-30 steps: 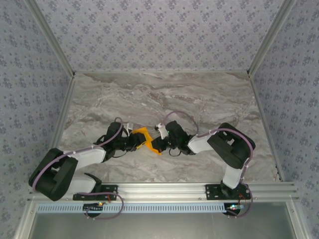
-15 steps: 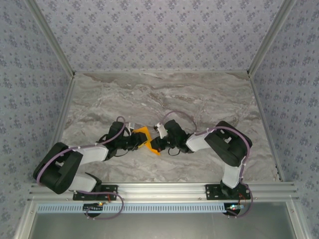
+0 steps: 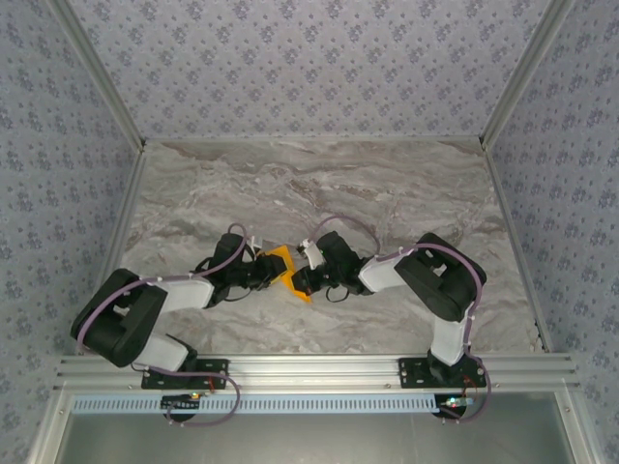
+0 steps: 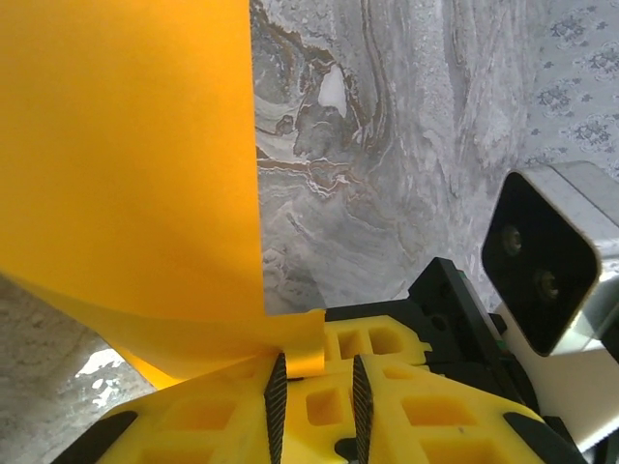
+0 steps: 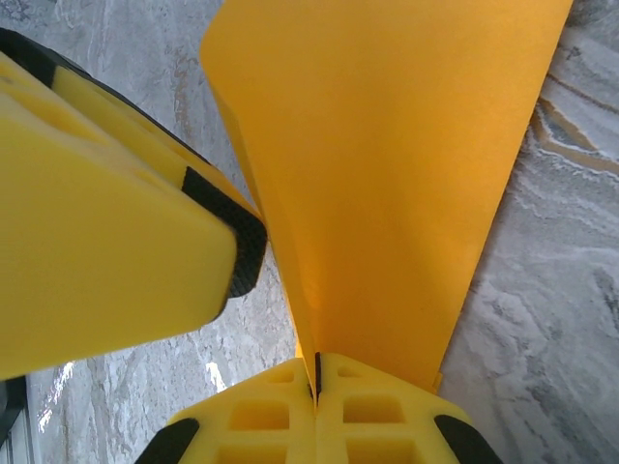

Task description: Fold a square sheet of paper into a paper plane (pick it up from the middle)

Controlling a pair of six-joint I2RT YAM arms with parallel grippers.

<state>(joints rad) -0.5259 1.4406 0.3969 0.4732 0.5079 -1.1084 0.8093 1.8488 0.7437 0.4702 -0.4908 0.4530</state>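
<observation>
Top view: the folded square sheet of paper (image 3: 283, 273) sits over the desk (image 3: 387, 184) between left claw (image 3: 264, 275) and right claw (image 3: 298, 281), its long axis slanting and its point beneath the right claw; left wrist: the left claw (image 4: 316, 387) is narrowly parted at the sheet's (image 4: 126, 164) corner; right wrist: the right claw (image 5: 316, 382) pinches the sheet (image 5: 387, 174), which widens ahead of it.

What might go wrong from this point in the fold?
The right end effector is shut on only the near edge of the square sheet of paper, so a pull may tear it or slip it free. The left end effector stands open with just the paper's corner at its gap, so closing may miss or crumple it. The two sit very close and may collide.
</observation>
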